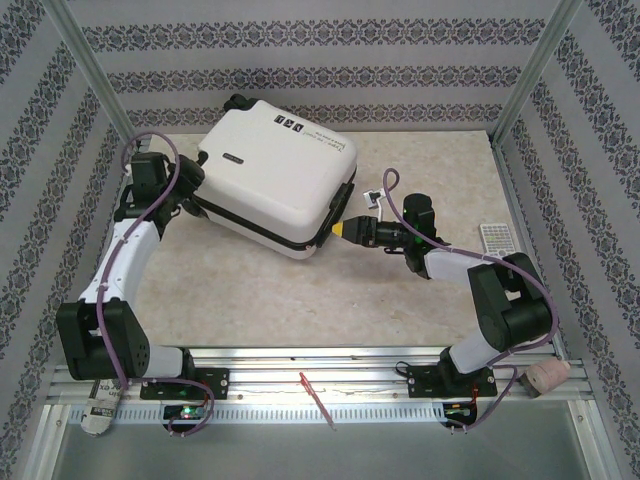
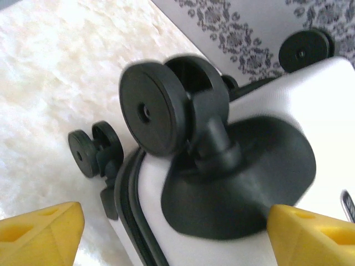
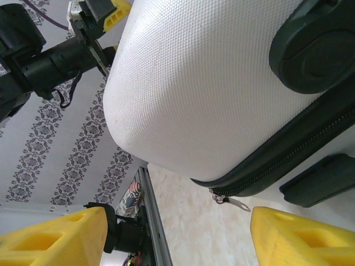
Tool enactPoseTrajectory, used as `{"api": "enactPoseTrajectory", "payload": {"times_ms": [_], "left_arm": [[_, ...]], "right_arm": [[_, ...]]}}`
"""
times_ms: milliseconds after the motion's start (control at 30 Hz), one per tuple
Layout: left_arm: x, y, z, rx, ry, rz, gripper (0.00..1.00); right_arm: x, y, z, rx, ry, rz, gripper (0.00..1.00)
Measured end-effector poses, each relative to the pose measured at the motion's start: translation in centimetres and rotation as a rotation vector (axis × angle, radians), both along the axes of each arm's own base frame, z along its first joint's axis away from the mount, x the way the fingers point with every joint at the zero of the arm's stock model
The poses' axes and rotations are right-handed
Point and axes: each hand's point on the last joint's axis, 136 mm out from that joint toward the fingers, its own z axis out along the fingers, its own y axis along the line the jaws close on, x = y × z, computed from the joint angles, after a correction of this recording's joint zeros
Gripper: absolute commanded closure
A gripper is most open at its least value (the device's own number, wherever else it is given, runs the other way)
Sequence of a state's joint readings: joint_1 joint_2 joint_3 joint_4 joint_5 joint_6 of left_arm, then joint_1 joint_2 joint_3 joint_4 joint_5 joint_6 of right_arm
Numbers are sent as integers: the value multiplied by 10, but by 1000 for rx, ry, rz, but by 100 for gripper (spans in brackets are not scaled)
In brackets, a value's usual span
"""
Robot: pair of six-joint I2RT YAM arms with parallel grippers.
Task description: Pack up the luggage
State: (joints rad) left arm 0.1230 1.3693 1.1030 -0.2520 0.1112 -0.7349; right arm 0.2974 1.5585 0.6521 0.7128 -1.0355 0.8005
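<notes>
Both my grippers spread & empty: left gripper [image 1: 188,197] by the wheels [image 2: 147,113] of the shut luggage [image 1: 275,175] lying mid-table, right gripper [image 1: 342,228] at its zip side; uneven push could spin it away.

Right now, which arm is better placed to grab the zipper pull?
Right, likely: the zipper pull sits just ahead of the open right fingers, at the seam of the suitcase. The left fingers face a wheel at the far end.

We saw a beige table [image 1: 250,290] bearing the closed white luggage [image 1: 275,175] at eleven o'clock, a small gridded item [image 1: 497,237] at three.
</notes>
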Motion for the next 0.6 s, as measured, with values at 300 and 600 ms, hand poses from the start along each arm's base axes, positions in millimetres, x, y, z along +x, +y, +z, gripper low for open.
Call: {"api": "enactPoseTrajectory", "payload": {"times_ms": [300,600], "left_arm": [[15,14,12,-70,-65,7,13],[73,18,-7,-142,-45,-31,18]], "right_arm": [[-2,-1,-4,-9,3,2,31],[-4,-2,-7,-16,14,2,31]]}}
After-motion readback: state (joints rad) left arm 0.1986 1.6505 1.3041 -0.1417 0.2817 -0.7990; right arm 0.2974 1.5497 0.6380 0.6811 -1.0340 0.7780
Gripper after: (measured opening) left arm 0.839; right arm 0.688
